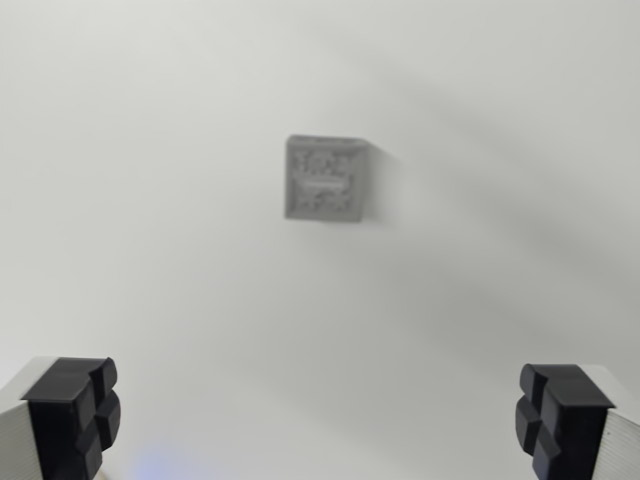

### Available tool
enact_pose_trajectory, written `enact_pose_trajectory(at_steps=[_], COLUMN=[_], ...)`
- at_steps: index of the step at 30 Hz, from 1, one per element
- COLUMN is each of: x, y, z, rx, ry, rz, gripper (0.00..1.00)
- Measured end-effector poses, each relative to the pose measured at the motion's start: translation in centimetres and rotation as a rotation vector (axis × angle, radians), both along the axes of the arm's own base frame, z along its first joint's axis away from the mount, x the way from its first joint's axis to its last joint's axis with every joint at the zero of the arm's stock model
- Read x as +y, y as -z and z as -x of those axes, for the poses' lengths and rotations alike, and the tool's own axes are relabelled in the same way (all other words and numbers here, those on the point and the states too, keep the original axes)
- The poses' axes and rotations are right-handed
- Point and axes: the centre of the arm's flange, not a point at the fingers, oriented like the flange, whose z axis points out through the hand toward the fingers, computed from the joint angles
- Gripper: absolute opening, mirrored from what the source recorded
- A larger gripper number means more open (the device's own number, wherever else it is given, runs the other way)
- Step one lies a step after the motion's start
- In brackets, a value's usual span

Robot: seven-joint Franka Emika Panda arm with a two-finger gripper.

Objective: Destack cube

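Wrist view, looking straight down: gray cube (325, 180) is sitting slightly above centre on a plain white table (150, 200), well apart from the tool and lying between the lines of the two fingers, a bit toward the wrist view's right of dead centre. It is casting a soft shadow toward the wrist view's right. The picture is blurring, so fine detail is not reading well.

The gripper (318, 415) is showing spread wide, nothing between the jaws; left finger pad (85, 410) is sitting at the bottom corner on the wrist view's left, the other at the bottom right corner. Pads are looking black, blocky and notched, probably rubbery, mounted on pale gray finger bodies.

Cube: square top face with raised or embossed relief, looking like printed lettering or a pattern, unreadable here. Matte gray, likely moulded or 3D-printed plastic. Whether a second cube is sitting under it cannot be told from overhead; only one top face is showing, with a sliver of side wall at its right edge.

Handling guess: it is looking rigid, light, not fragile, with flat parallel sides giving good purchase to the pads. Best hold is likely across two opposite side faces, high on the cube so only the top one is lifting. The cube is appearing turned very slightly against the frame, so a small wrist twist may be helping. Matte finish is suggesting low slip.
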Motion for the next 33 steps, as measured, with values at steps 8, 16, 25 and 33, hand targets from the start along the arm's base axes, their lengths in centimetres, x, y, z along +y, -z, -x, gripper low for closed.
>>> enact_pose_trajectory(at_steps=[8,16,25,33], x=[0.0,0.0,0.0,0.0], y=[-1.1,-1.2,-1.2,-1.2], z=[0.0,0.0,0.0,0.0], rx=[0.001,0.002,0.003,0.003], ry=[0.000,0.000,0.000,0.000], rz=[0.000,0.000,0.000,0.000], gripper=[1.00,1.00,1.00,1.00])
